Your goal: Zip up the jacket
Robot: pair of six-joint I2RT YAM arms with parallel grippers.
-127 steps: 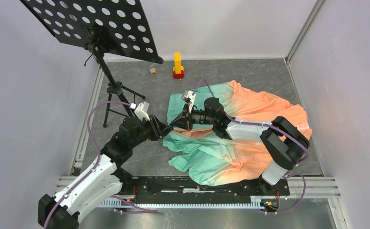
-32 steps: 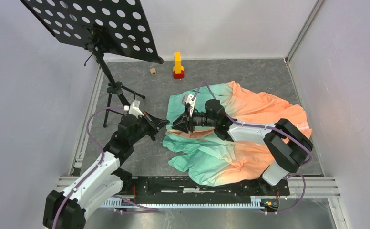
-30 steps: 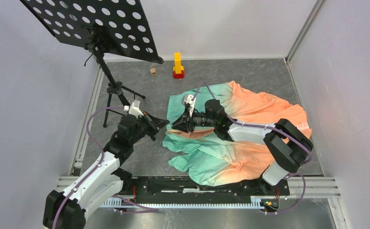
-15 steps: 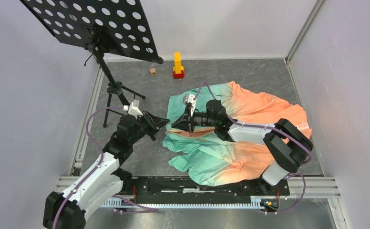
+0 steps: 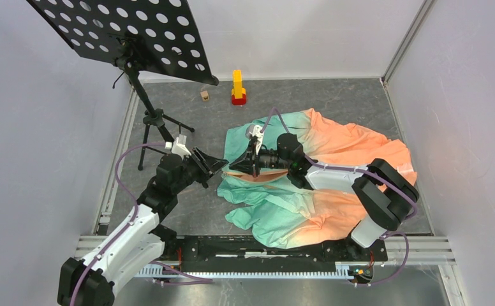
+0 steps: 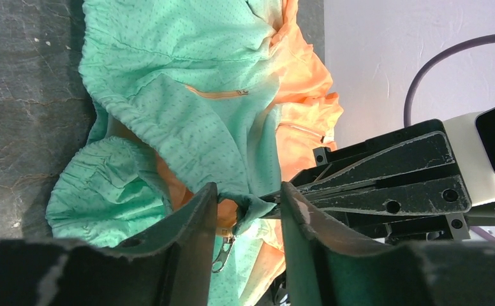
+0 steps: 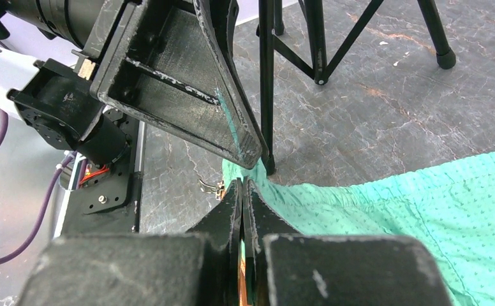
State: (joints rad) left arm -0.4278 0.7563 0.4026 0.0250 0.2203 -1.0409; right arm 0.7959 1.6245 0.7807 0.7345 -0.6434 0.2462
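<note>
The jacket (image 5: 334,137), mint green fading to peach, lies crumpled on the grey floor. My right gripper (image 5: 233,167) is shut on its left hem corner, with orange zipper tape pinched between the fingers (image 7: 242,185). The metal zipper pull (image 7: 211,187) hangs just left of those tips. My left gripper (image 5: 218,163) faces it from the left, open. In the left wrist view the left gripper (image 6: 245,197) straddles the green corner (image 6: 258,207), which touches its left finger, and the pull (image 6: 223,254) dangles below. The jacket's front (image 6: 187,95) stays unzipped.
A music stand with a perforated black tray (image 5: 117,32) and tripod legs (image 5: 159,121) stands at the left, close behind the left gripper; its legs (image 7: 267,83) show in the right wrist view. A yellow-and-red block (image 5: 238,87) and a small wooden cube (image 5: 204,95) sit at the back.
The left gripper's jaws have spread apart, releasing the hem corner. The right gripper has closed on that corner. Both arms have hardly shifted.
</note>
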